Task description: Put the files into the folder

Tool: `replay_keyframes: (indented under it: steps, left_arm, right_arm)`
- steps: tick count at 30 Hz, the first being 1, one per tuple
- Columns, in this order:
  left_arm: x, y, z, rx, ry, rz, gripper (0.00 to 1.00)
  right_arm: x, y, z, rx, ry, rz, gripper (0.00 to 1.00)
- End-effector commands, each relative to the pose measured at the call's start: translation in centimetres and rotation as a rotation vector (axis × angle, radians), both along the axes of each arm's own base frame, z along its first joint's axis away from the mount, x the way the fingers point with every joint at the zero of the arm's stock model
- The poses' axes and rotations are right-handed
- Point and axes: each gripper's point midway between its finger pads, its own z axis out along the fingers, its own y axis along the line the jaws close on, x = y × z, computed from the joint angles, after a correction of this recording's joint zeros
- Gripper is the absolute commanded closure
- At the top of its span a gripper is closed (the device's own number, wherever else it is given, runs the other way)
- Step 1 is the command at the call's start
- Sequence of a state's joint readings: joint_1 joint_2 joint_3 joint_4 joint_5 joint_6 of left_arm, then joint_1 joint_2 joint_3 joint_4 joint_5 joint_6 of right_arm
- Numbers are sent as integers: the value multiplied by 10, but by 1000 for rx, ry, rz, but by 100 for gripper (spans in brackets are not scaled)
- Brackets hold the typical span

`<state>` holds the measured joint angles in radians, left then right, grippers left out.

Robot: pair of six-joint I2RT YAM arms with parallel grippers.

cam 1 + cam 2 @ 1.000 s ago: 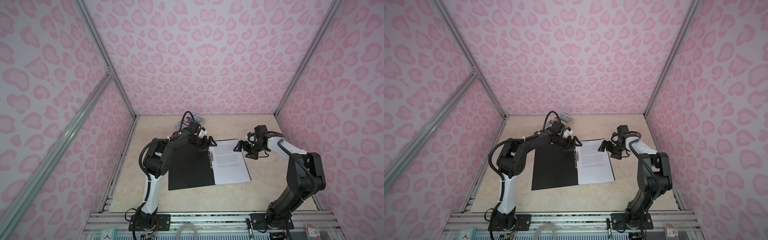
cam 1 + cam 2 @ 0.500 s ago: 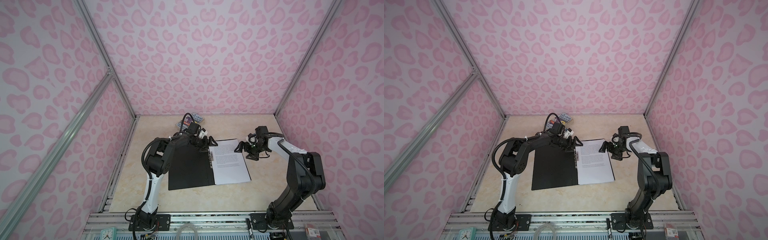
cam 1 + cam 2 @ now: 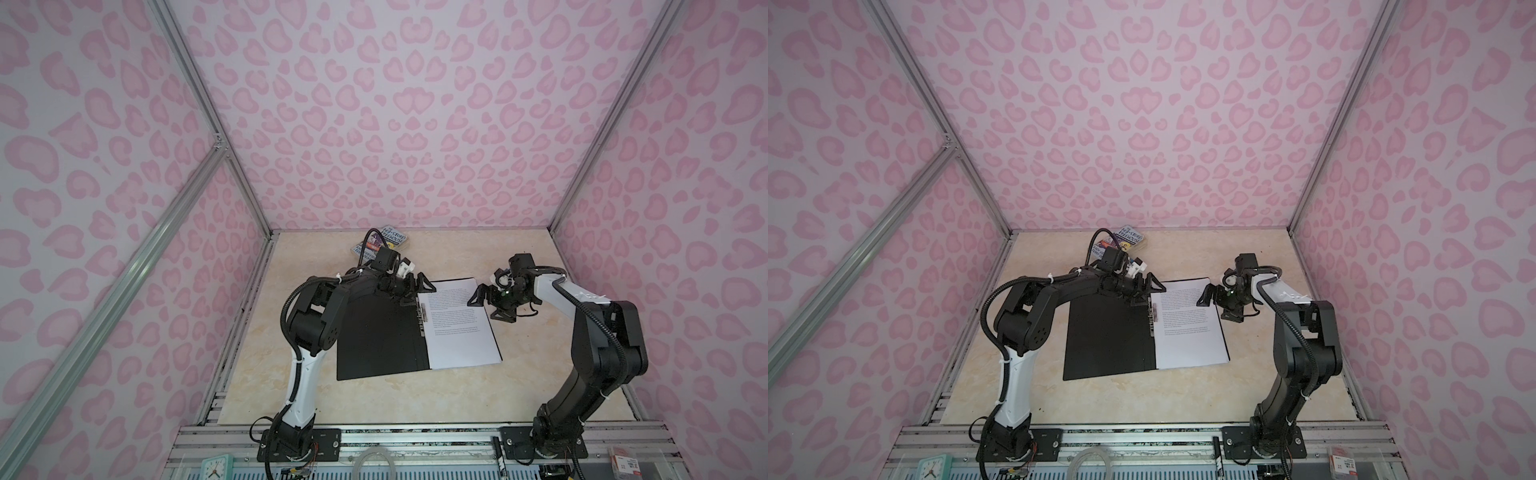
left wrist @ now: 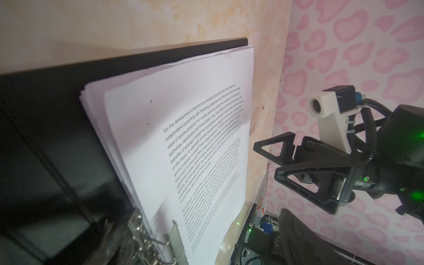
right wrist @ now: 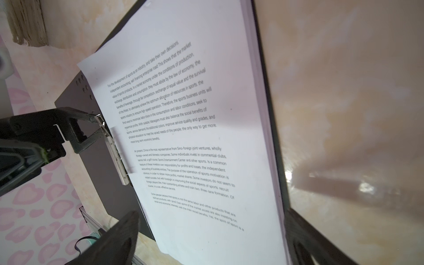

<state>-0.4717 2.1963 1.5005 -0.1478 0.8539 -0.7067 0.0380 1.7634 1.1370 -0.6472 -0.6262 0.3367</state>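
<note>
Paper status, and where do you grab? (ops)

Files (image 3: 459, 328) are stacked on the open folder (image 3: 378, 336), on the half nearer my right gripper (image 3: 490, 305). Its jaws are apart and empty, just beside the stack's far corner. Left gripper (image 3: 415, 289) has its jaws apart at the far end of the metal clip (image 5: 115, 156). Can't tell if it's touching. (arm)

Handling? (ops)

Light and floppy. Sheets will likely slide on each other, and the edges look fanned. I wouldn't pinch a single sheet. Push the stack square from its outer edge and let the clip bite the spine edge. Folder cover looks thin but stiffer, so take it by its free edge. (arm)
</note>
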Motion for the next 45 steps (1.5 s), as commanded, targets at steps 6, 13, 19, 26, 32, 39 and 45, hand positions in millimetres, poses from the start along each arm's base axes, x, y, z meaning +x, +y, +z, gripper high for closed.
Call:
replay_keyframes:
  steps: [6, 13, 19, 26, 32, 39, 45]
  left_arm:
    - [3, -8, 29, -79, -50, -5, 3]
    - [-4, -12, 40, -97, -61, -11, 3]
    - [-12, -14, 46, -99, -70, -18, 3]
    - [-25, -14, 46, -95, -67, -31, 3]
    - [-30, -15, 44, -92, -62, -36, 3]
    - [-30, -16, 44, -94, -60, -36, 3]
    - [-26, -18, 40, -90, -44, -27, 3]
  right_arm:
    - [-2, 2, -2, 14, 8, 9, 2]
    - [0, 1, 4, 15, -7, 7, 2]
    - [-1, 2, 4, 19, -7, 6, 2]
    - [-3, -8, -1, -23, 8, -16, 2]
    - [-12, -20, -14, -94, 56, -34, 2]
    - [-18, -2, -20, -73, 68, -2, 2]
    - [-19, 8, -19, -59, 66, 22, 2]
